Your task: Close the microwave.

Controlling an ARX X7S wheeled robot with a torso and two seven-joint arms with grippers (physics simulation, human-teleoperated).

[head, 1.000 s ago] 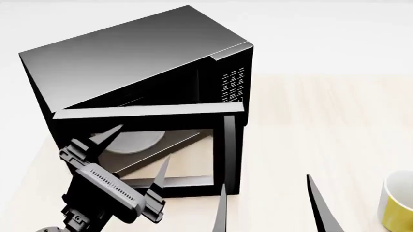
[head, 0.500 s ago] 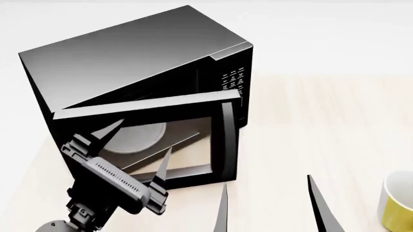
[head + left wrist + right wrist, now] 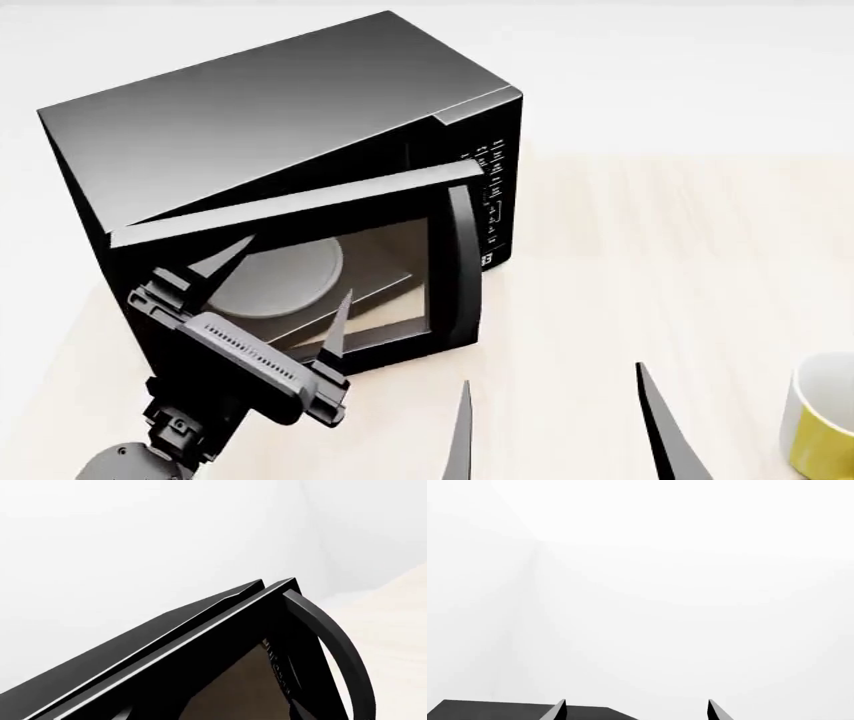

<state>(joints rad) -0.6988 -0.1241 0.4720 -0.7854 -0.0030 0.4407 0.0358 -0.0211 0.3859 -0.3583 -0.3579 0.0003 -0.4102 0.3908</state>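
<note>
The black microwave (image 3: 267, 110) stands at the table's left with its keypad panel (image 3: 491, 190) facing right. Its glass-windowed door (image 3: 400, 265) is ajar, hinged at the left, with a narrow gap at the handle (image 3: 461, 270). The white round plate (image 3: 274, 280) shows through the glass. My left gripper (image 3: 296, 272) is open, its fingers spread against the outside of the door glass. The left wrist view shows the door's top edge and curved handle (image 3: 333, 645) close up. My right gripper (image 3: 550, 377) is open and empty, low and right of the door, also seen in the right wrist view (image 3: 636, 706).
A yellow mug (image 3: 821, 420) stands at the right edge of the light wooden table (image 3: 641, 260). White walls lie behind. The microwave's dark top (image 3: 494, 711) shows low in the right wrist view.
The door has swung further toward the microwave body, narrowing the gap. My left gripper has moved forward with it. The right gripper has not moved.
</note>
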